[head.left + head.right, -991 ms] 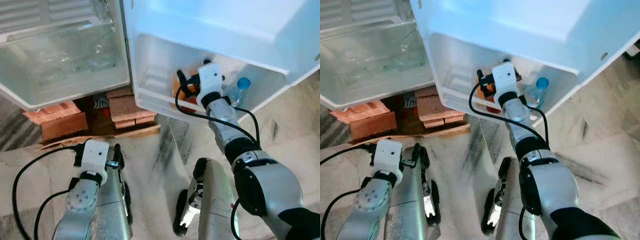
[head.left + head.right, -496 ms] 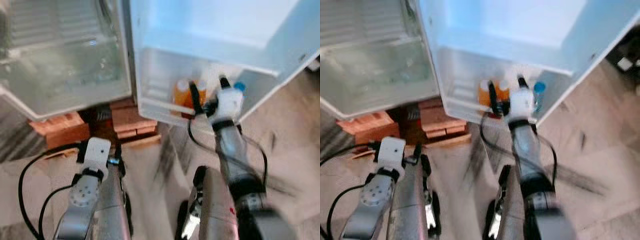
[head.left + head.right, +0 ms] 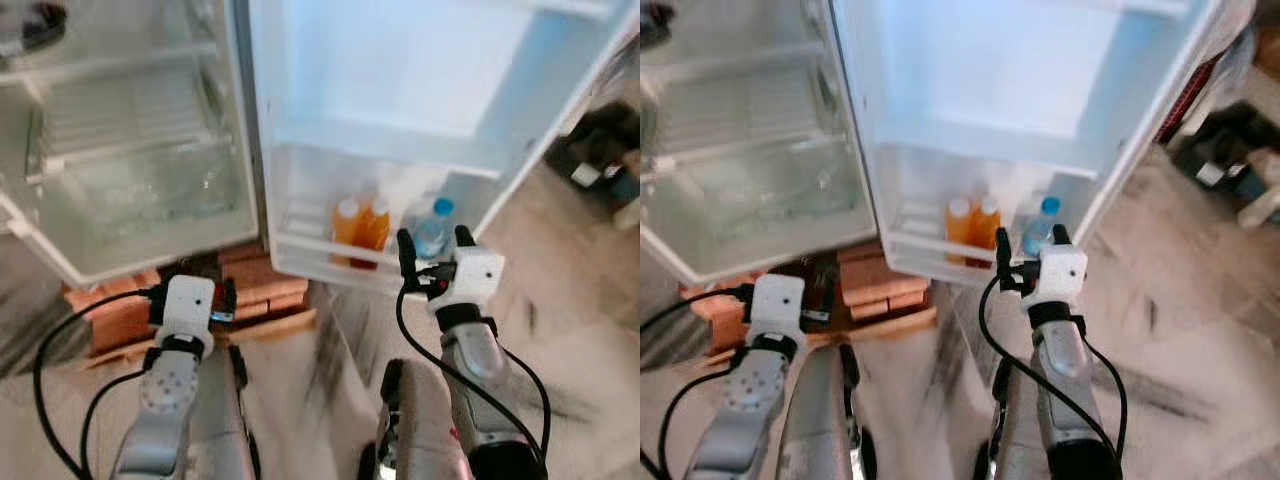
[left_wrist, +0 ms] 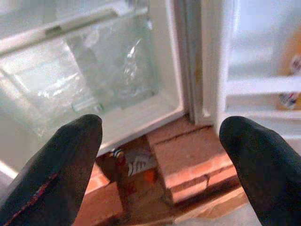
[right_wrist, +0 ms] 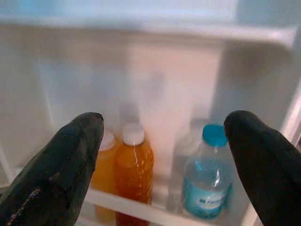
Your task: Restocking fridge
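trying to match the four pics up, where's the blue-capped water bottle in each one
Left eye view: water bottle in the door's bottom shelf, right of the two orange juice bottles, just beyond the right end effector.
Right eye view: same shelf, right of the juice.
Left wrist view: not in it.
Right wrist view: low on the shelf, near one black finger.
Shared landmark: the orange juice bottles.
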`<state>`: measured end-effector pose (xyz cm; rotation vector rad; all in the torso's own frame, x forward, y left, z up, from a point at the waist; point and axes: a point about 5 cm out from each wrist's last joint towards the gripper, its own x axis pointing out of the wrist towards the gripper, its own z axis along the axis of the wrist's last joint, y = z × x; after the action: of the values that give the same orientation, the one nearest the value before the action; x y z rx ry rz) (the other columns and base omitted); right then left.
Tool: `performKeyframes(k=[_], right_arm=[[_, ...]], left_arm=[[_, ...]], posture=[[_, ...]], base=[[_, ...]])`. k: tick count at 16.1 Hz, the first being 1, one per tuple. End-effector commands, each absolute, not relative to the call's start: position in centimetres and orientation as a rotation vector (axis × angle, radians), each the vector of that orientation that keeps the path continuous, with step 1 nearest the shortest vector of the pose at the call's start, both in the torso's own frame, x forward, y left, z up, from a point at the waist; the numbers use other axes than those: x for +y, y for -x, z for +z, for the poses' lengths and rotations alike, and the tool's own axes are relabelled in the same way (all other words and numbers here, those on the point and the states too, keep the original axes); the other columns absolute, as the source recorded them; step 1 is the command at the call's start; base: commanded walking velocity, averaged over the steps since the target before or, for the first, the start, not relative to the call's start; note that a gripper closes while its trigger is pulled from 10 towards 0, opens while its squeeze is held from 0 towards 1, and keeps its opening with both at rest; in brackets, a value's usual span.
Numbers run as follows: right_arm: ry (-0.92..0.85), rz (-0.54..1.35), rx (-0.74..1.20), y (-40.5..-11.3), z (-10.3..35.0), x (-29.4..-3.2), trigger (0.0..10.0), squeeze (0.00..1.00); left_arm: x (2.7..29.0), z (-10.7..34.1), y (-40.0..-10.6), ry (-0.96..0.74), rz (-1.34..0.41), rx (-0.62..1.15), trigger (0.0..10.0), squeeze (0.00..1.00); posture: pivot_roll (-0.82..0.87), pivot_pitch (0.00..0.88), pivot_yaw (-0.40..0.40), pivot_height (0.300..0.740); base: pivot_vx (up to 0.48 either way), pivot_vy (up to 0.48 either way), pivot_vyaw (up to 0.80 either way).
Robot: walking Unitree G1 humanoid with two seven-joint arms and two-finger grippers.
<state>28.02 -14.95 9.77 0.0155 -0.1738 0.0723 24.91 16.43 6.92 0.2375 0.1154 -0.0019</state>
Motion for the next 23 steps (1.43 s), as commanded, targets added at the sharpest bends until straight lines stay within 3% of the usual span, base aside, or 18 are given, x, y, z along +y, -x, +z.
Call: performKeyframes(k=[1,4,10,15,23], right_arm=[[-0.005,0.056,-0.15,-27.8,9.5,-15.2,10.0,0.0],[-0.019,0.065,-0.105,-27.5,8.8,-14.6,10.0,0.0],[-0.037,0.071,-0.082,-28.5,9.0,-14.1,10.0,0.0],[-0.043,0.017,-0.052,-27.3,8.3,-15.7,10.0,0.0],[-0.053,0.001,0.023,-24.8,7.2,-16.6,10.0,0.0]], left_arm=[[16.0,6.2,-24.8,-0.234,-0.008,0.142,10.0,0.0],[15.2,5.5,-24.5,-0.233,-0.046,0.156,10.0,0.0],[15.8,7.0,-26.8,-0.273,-0.041,0.11,10.0,0.0],[15.7,6.0,-25.9,-0.265,-0.047,0.126,10.0,0.0],[15.3,4.5,-23.9,-0.221,-0.063,0.19,10.0,0.0]], posture=[[0.17,0.009,-0.05,0.562],[0.17,0.007,-0.063,0.602],[0.2,0.006,-0.059,0.672],[0.17,0.02,-0.046,0.737],[0.17,0.034,-0.077,0.74]], base=[[0.0,0.0,0.0],[0.0,0.0,0.0],[0.0,0.0,0.0],[0.0,0.0,0.0],[0.0,0.0,0.0]])
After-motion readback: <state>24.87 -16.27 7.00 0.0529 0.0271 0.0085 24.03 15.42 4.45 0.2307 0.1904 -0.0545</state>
